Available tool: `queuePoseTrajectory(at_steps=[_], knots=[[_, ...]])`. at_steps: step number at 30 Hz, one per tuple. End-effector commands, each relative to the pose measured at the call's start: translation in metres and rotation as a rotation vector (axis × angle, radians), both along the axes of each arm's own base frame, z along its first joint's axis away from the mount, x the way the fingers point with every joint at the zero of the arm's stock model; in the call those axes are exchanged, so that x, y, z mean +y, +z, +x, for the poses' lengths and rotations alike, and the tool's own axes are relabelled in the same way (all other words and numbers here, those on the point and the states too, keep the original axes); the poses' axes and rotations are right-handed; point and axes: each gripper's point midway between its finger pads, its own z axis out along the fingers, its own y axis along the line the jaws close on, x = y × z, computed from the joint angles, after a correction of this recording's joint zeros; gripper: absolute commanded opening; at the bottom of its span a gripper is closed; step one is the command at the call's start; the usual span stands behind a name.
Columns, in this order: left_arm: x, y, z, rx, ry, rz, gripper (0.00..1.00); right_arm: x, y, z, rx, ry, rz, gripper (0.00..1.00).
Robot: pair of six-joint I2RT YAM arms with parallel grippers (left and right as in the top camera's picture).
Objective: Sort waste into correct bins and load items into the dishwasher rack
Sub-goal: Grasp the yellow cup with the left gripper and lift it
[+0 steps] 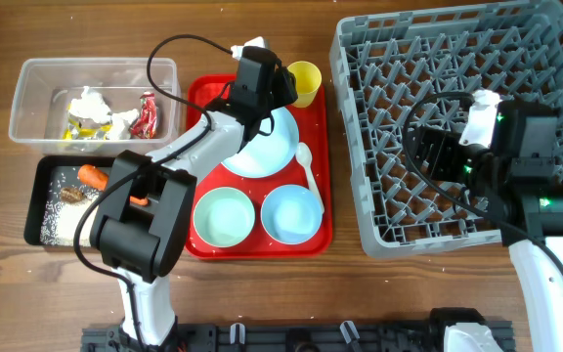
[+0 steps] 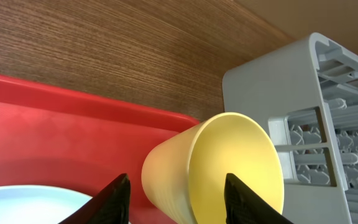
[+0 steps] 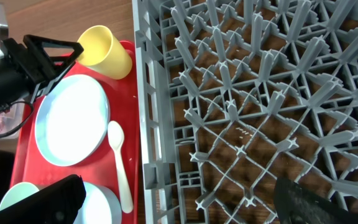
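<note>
The left gripper is straddling the cup at the red tray's upper-right corner, jaws half-narrowed, grip impossible to tell, presumably for loading the rack, where the right gripper is hovering wide apart.

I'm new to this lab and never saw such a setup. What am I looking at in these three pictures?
Two robot arms at a wooden table. One camera looks down from above; the others ride on each wrist. The red tray holds a plate, two bowls, a spoon and a yellow cup; beside it are a grey rack, a clear tub and a black tray with waste. The left gripper straddles the cup's wall, not visibly clamped; the right gripper hangs open over the rack.
</note>
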Motion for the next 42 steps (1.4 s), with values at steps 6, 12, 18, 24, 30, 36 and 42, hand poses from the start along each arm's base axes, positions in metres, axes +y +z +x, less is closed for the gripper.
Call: queuePoseTrajectory(at_steps=[6, 12, 18, 24, 30, 36, 42], knots=[[0.001, -0.015, 0.007, 0.001, 0.038, -0.006, 0.47, 0.004, 0.005, 0.002, -0.013, 0.025, 0.003, 1.00], [0.001, -0.019, 0.007, 0.008, 0.038, -0.002, 0.43, 0.004, 0.005, 0.002, -0.013, 0.025, 0.003, 1.00], [0.001, -0.029, 0.007, 0.038, 0.067, -0.027, 0.38, 0.004, 0.005, 0.002, -0.012, 0.025, 0.003, 1.00], [0.001, -0.031, 0.008, 0.037, 0.074, -0.035, 0.22, 0.004, 0.005, 0.002, -0.012, 0.025, 0.003, 1.00], [0.011, -0.021, 0.014, 0.017, 0.087, -0.035, 0.04, 0.004, 0.005, 0.002, -0.013, 0.025, 0.003, 1.00], [0.045, 0.014, 0.019, -0.001, 0.143, -0.044, 0.04, 0.004, 0.004, 0.001, -0.007, 0.025, 0.003, 1.00], [0.083, 0.083, -0.001, -0.003, 0.117, -0.091, 0.04, 0.019, 0.007, -0.003, -0.018, 0.126, 0.036, 0.96]])
